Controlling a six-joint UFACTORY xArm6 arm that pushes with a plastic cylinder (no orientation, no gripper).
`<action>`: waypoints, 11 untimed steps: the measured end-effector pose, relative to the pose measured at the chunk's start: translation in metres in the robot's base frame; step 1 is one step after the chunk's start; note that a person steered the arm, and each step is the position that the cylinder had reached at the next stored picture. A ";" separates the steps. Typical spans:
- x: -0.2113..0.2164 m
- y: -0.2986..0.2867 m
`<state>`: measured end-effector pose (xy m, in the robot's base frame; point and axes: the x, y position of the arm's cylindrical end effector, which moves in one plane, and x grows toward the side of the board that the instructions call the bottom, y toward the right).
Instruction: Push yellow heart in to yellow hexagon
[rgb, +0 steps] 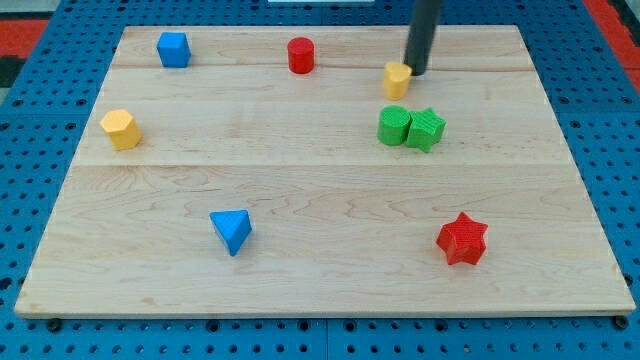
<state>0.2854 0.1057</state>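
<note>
No containers are present and the arm carries no pincer, only a dark rod. Its tip (416, 72) touches the small yellow heart block (398, 79) near the wooden table's (320, 290) top edge, on the heart's right. The yellow hexagon block (120, 129) sits near the left edge, well apart. Count: two yellow, two blue, two red, two green blocks.

Red cylinder (300, 55) seemingly above path

Robotics lab: wooden board (320, 290) on blue pegboard bench (620, 140).
</note>
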 end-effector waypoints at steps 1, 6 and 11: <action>0.011 -0.029; 0.034 -0.179; 0.093 -0.303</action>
